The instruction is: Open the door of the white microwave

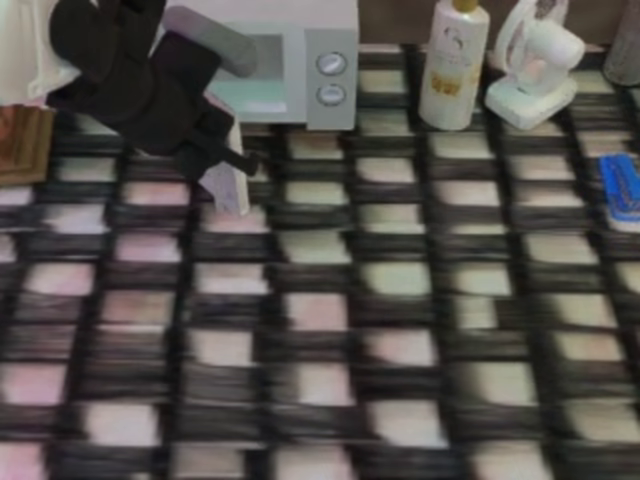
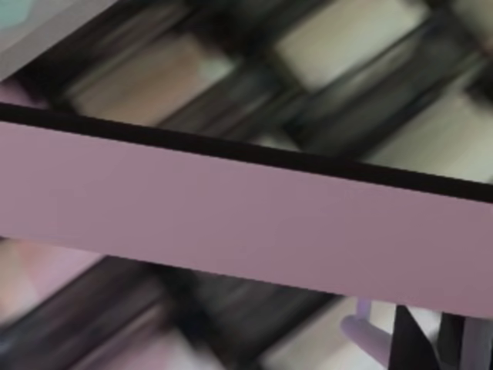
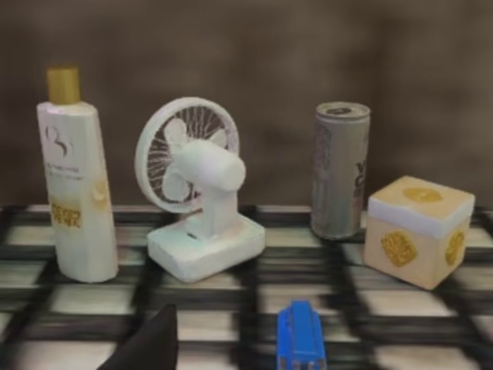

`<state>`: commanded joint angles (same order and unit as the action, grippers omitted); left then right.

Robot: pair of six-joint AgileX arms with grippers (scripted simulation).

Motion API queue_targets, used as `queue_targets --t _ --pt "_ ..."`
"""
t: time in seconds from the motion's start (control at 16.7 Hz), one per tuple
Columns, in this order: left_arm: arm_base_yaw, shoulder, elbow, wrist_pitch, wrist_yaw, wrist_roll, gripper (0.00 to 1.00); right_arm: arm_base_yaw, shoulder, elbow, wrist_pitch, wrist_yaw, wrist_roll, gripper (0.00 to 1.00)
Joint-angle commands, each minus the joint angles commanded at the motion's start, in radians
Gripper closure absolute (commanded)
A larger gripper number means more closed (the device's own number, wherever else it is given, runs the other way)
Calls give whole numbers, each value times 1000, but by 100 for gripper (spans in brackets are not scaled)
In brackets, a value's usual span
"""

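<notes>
The white microwave stands at the back left of the table. Its door is swung out toward the front, and the pale greenish interior shows behind it. My left gripper is at the door's free edge, shut on it, with the black arm reaching in from the upper left. In the left wrist view the door crosses as a wide pinkish band. Below it are a rounded handle and one dark finger. My right gripper is outside the top view, parked facing the back-right objects.
Right of the microwave stand a cream bottle, a white fan and a can. A blue stapler lies at the right edge. A wooden object sits at the left. A cream box stands beside the can.
</notes>
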<state>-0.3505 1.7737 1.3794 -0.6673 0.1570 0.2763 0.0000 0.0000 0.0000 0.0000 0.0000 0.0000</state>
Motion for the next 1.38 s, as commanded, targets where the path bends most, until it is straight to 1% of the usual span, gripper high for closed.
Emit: queue_targets --t 0.84,1.02,1.38 --pt "0 0 0 0 0 0 100 0 0 0 0 0 0 0" --pt "2 -1 -4 -2 12 11 100 0 0 0 0 0 0 0" --pt "52 -19 -37 -33 69 133 100 0 0 0 0 0 0 0"
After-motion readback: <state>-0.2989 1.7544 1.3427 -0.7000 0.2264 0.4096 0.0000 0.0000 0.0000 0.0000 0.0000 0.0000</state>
